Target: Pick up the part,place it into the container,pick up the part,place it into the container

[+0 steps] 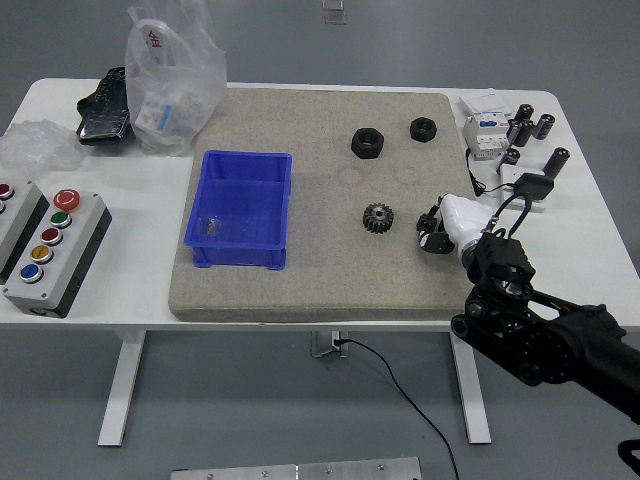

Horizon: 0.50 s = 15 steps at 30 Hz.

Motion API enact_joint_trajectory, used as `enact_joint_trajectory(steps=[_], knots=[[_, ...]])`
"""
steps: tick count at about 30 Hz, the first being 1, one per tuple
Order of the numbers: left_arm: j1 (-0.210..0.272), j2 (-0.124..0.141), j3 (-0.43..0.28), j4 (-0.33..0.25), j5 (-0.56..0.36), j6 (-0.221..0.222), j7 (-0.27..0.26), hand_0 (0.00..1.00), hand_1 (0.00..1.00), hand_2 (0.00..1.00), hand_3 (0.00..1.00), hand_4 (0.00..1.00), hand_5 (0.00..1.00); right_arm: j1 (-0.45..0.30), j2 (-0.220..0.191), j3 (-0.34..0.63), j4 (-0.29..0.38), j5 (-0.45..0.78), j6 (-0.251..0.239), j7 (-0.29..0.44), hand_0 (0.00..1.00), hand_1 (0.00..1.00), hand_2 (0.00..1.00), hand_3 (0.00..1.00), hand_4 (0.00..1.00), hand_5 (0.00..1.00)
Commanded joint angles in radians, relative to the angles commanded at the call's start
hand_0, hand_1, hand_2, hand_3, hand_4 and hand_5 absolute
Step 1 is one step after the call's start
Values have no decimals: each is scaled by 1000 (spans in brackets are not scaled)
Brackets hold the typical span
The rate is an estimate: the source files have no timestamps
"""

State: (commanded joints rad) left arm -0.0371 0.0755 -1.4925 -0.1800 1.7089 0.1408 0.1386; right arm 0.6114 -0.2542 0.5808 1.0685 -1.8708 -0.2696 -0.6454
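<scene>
A small dark gear (378, 217) lies on the grey mat (320, 290), right of centre. Two black hex nuts (367, 142) (424, 128) sit further back on the mat. The blue container (240, 165) stands at the mat's left side with one small metallic part (210, 225) inside it. My right hand (434, 230), with a white palm and black fingers, hovers at the mat's right edge, a short way right of the gear and not touching it. Its fingers are loosely bent and hold nothing. My left arm is out of view.
A button box (55, 250) sits at the left front and a second one (10, 215) at the left edge. A plastic bag (170, 80) and a black object (105, 105) are at the back left. A white device (482, 125) and several black cylinders (530, 125) stand at the back right.
</scene>
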Motion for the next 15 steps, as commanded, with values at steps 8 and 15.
enact_joint_trajectory(steps=[8,15], knots=[[0,0,-3,0,0,0,1,691,573,551,624,586,122,33,9,-33,10,10,-66,0,383,544,415,542,561,87],[-1,1,-12,0,8,-1,7,691,574,552,624,585,123,115,50,-93,38,81,-148,0,387,543,405,542,559,80]])
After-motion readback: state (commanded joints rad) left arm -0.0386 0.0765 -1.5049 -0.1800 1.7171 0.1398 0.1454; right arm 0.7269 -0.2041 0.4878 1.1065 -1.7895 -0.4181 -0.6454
